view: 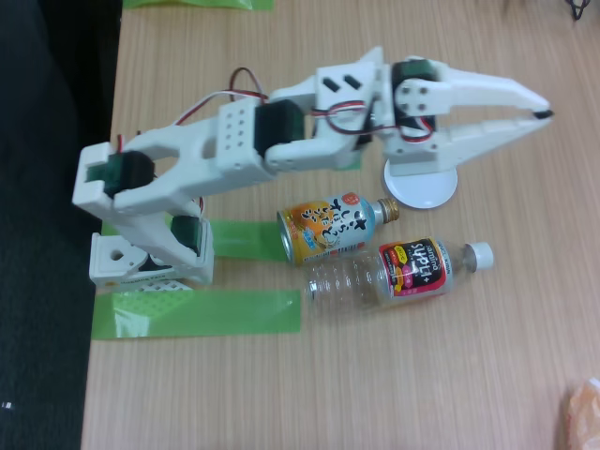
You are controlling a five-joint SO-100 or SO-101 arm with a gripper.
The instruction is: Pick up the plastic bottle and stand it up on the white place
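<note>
A white arm [234, 150] was seen stretched across a wooden counter [375, 375] in the fixed view, reaching from its base at the left toward the right. Its pincer [544, 110] was held in the air over the upper right part of the counter, the two long white fingers brought together at their tips with nothing between them.

The plastic bottle [394, 275] was found lying on its side below the arm, its white cap pointing right and its red, black and yellow label near the cap end. Just above it, and nearly touching it, an orange and light-blue can [333, 228] with a gold cap was also laid on its side.

The white plate [422, 189] was seen partly covered by the arm's wrist, just above and to the right of the can, apart from the plastic bottle.

Two green tape strips [197, 312] were stuck to the counter beside the arm's base. An orange object [583, 417] was cut off at the lower right corner and could not be identified.
</note>
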